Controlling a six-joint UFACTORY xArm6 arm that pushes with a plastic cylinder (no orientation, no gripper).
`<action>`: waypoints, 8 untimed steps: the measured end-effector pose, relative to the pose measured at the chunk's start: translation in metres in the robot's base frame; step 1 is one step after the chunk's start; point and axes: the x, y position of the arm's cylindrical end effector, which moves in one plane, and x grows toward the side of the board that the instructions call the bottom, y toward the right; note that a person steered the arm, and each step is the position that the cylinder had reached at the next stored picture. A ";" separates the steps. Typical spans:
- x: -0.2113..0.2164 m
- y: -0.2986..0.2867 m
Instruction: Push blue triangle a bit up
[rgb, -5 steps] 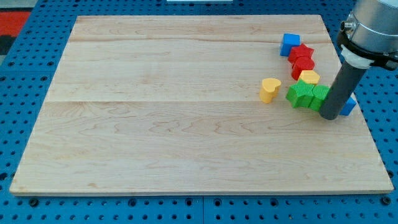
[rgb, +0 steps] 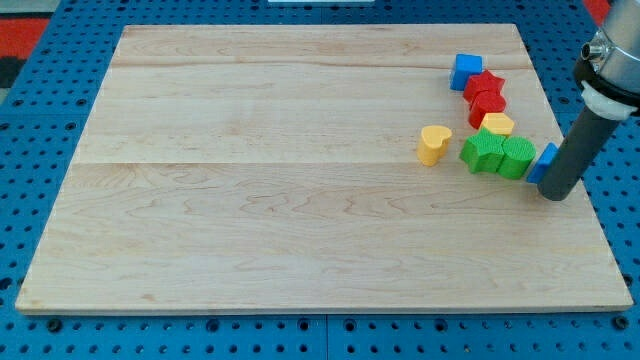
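My tip is sitting at the right side of the desk, pressed right up against the blue triangle, which is peeking out from behind the rod on its left edge. The triangle is lying just to the right of the green pair, near the desk's right edge, and mostly hidden, so its shape is only partly readable. As for progress, I'm judging the push as barely begun, if at all: the tip is standing on the triangle's lower right, a fair spot for driving it toward the view's top, but the upward shove itself is looking like work not yet done. This end effector is a plain rod with no jaws, so nothing is opening, closing or gripping here; it is only touching. Counting the pieces now: two blue ones, the triangle and a blue cube at the top of the cluster; two red blocks stacked in line below it, the upper a star, the lower round; two yellow, one small yellow block in the cluster and a yellow heart standing apart to the left; and two green blocks side by side.
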 end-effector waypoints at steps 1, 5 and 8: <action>0.000 0.005; -0.002 0.007; -0.003 0.030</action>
